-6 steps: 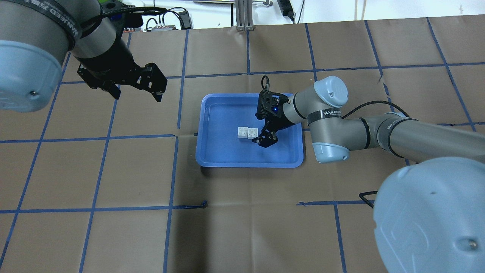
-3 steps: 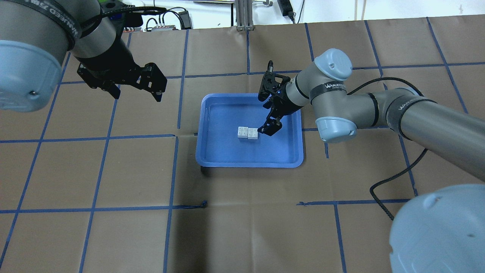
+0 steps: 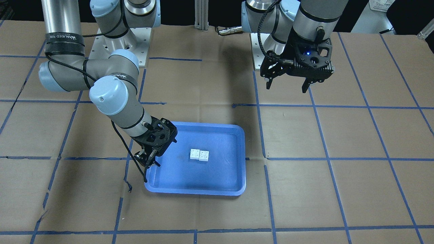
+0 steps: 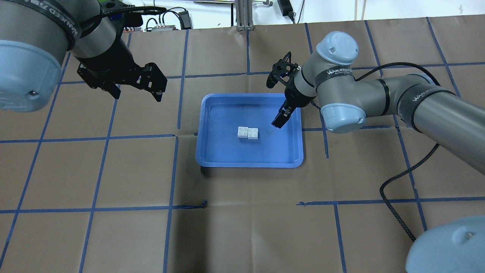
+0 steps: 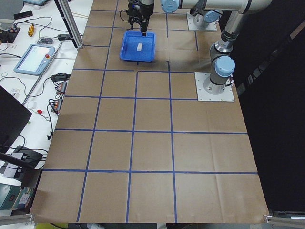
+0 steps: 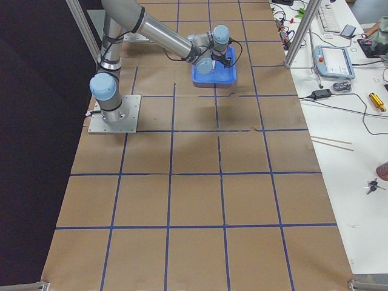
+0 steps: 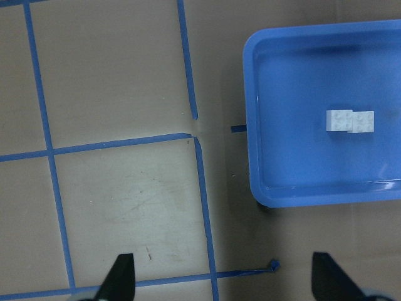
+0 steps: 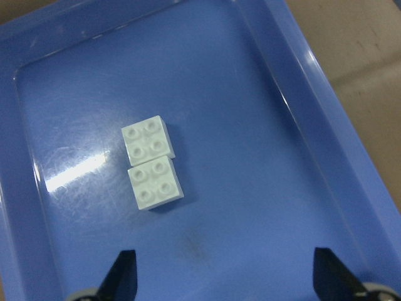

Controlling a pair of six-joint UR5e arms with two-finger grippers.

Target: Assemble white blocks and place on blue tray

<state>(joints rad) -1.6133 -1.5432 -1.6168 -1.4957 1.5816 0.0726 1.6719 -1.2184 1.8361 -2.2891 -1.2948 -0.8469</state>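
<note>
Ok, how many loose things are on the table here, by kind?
Small white square plastic studded bricks: 2
Shallow blue rectangular plastic tray: 1
Total: 3

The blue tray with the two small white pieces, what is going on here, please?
Nobody is holding anything at this moment. The two white blocks lie inside the blue tray, side by side and touching, studs up, not stacked. The right gripper hangs open above the tray's right part, beside the blocks and apart from them. The left gripper hovers open over the table, off to the tray's left.
</note>
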